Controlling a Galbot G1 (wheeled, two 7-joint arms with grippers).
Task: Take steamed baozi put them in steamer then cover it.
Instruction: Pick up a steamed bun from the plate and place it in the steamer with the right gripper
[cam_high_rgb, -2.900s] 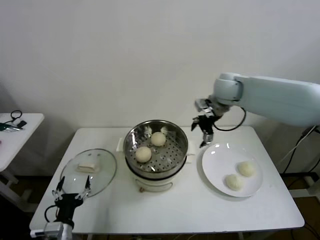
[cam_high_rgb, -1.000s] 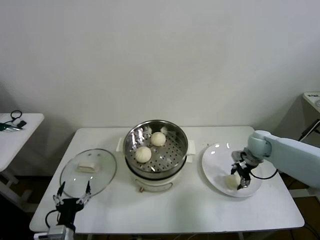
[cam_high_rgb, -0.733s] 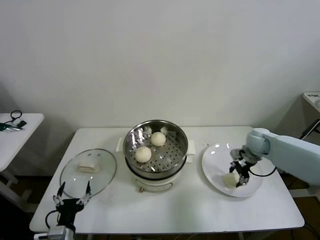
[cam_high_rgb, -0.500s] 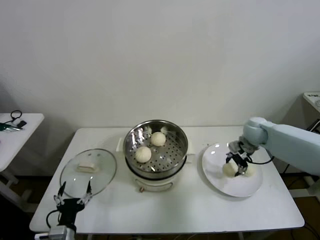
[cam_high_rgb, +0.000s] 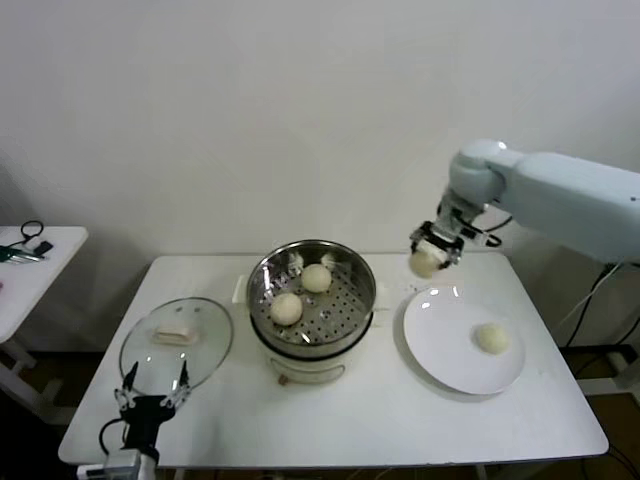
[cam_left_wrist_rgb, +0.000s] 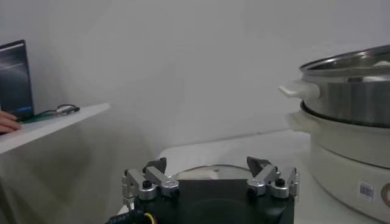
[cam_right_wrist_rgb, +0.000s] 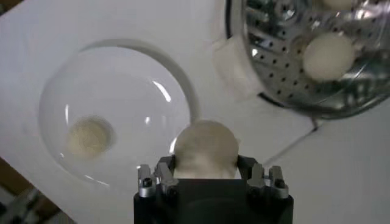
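The right gripper (cam_high_rgb: 428, 258) is clamped on a round cream-white baozi (cam_right_wrist_rgb: 204, 149), held in the air btwn the shiny steel steamer basket on its cream pot base (cam_high_rgb: 352, 300) and the flat white plate (cam_high_rgb: 440, 345). Two more buns (cam_high_rgb: 286, 307) sit in the basket, one on the plate. Left gripper (cam_high_rgb: 150, 388) parked low by the clear glass cover w/ cream bar handle (cam_high_rgb: 200, 352), fingers apart.
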